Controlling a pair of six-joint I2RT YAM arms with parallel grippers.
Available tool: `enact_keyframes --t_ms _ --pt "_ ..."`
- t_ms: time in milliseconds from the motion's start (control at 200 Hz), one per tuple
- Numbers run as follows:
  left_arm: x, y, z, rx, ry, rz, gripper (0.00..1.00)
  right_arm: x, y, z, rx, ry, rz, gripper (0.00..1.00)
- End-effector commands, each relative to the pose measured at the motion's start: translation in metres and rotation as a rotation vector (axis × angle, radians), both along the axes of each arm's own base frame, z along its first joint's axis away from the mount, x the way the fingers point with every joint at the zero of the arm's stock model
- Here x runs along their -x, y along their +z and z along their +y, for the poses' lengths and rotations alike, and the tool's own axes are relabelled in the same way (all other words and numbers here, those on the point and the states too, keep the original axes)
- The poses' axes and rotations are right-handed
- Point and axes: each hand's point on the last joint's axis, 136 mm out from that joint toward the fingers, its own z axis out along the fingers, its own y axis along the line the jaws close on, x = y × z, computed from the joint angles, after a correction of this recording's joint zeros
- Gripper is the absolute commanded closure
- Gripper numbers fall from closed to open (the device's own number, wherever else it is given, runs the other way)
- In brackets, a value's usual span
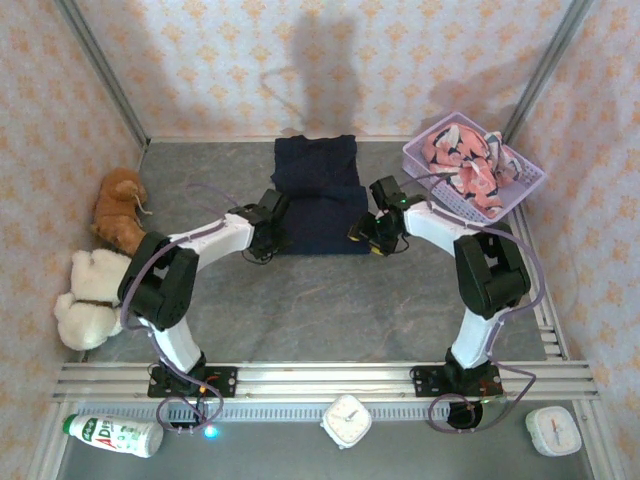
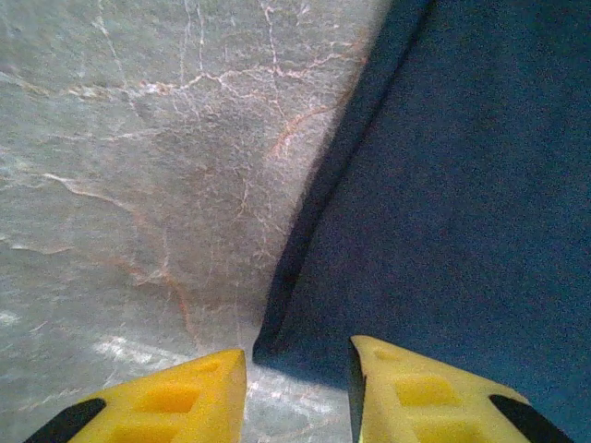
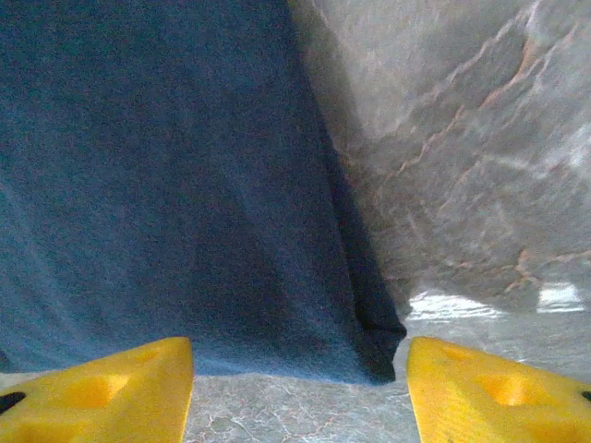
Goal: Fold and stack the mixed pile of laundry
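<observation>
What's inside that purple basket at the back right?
A crumpled salmon-pink garment with navy-and-white shark shapes fills the lavender lattice basket. Anything beneath it is covered.

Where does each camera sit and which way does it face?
Top external: fixed above and behind the bases, looking down and forward at the folded dark navy cloth garment on the grey marbled table; both arms show whole.
Left wrist: on the left arm, looking down at the garment's near-left corner; yellow jaws apart at bottom.
Right wrist: on the right arm, looking down at the near-right corner; yellow jaws wide apart at bottom.
Shared: all three see that garment and table.
</observation>
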Motion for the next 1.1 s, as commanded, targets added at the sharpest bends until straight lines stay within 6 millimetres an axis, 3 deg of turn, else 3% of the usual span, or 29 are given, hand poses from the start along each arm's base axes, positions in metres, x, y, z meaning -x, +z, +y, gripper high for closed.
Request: enact_keyframes --t_ms 0,150,345,470,530,620,786,896,1096 --pt "-0.002 -0.015 -0.004 0.039 0.076 0.011 0.66 -0.007 -0.009 0.009 -0.030 -0.067 0.003 0.38" --pt "-0.005 -0.024 0.000 0.012 0.095 0.009 0.66 -0.016 -0.018 0.003 0.021 -0.091 -0.009 0.42" --pt "-0.014 -0.029 0.001 -0.021 0.077 0.012 0.73 -0.024 -0.028 -0.002 0.078 -0.088 -0.002 0.72" --pt "-0.017 -0.033 -0.003 -0.027 0.039 0.022 0.86 -0.026 -0.033 -0.002 0.104 -0.054 0.004 0.91" --pt "-0.015 -0.035 -0.003 -0.024 0.026 0.026 1.00 -0.025 -0.033 -0.005 0.124 -0.036 0.002 0.97" --pt "-0.006 -0.036 0.000 -0.034 0.010 0.043 1.00 -0.019 -0.030 -0.010 0.148 -0.002 -0.010 1.00" --pt "0.028 -0.034 0.012 -0.060 -0.015 0.081 1.00 0.011 -0.020 -0.025 0.192 0.077 -0.001 1.00" --pt "0.060 -0.032 0.018 -0.073 -0.034 0.109 1.00 0.045 -0.019 -0.036 0.201 0.126 0.046 1.00" --pt "0.122 -0.022 0.006 -0.069 -0.070 0.121 1.00 0.107 -0.014 -0.044 0.146 0.162 0.123 1.00"
